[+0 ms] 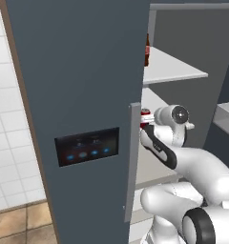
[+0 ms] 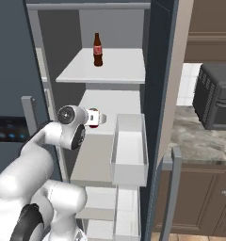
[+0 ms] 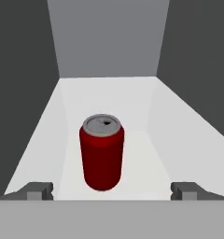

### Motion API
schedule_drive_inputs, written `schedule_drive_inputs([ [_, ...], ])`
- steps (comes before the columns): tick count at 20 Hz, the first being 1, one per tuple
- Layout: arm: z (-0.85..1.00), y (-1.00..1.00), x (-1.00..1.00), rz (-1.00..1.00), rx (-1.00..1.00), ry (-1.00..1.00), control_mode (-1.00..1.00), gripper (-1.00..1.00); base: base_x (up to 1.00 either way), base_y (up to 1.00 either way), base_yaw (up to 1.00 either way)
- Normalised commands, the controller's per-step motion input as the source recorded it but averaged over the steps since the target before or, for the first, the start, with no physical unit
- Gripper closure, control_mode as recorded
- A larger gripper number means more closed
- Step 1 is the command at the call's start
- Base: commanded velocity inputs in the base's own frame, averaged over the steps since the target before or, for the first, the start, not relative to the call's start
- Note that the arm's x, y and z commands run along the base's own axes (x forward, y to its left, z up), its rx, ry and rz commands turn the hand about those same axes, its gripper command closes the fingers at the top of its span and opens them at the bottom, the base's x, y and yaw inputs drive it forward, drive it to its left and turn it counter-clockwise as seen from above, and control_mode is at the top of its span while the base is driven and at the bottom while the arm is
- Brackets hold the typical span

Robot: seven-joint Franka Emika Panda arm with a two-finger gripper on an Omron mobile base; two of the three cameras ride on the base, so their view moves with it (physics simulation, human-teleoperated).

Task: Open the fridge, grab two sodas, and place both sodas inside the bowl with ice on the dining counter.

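Gripper point(image 3: 112, 191) spread wide, grasping nothing (upright red cylindrical soda can point(image 3: 101, 151) at 12 o'clock, between fingertips) on white fridge shelf point(image 3: 146, 116)

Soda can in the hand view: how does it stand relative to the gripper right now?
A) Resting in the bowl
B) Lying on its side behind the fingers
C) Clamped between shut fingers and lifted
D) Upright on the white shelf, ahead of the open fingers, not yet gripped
D: the soda can stands upright on the white shelf, its top facing up, with the gripper open, fingertips wide to either side and nearer the camera than the can.
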Motion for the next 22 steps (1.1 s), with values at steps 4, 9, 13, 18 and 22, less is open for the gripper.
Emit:
schedule_drive_inputs([
  [4,0.00,0.00,0.42,0.05,0.00,0.00,-1.00,-1.00,0.00,0.00,0.00],
  [9,0.00,0.00,0.32,0.03,0.00,0.00,-1.00,-1.00,0.00,0.00,0.00],
  [13,-0.05,0.03,0.25,0.03,0.00,0.00,-1.00,-1.00,0.00,0.00,0.00],
  [18,-0.02,-0.01,0.19,0.01,0.00,0.00,-1.00,-1.00,0.00,0.00,0.00],
  [22,-0.12,-0.07,0.20,0.02,0.00,0.00,-1.00,-1.00,0.00,0.00,0.00],
])
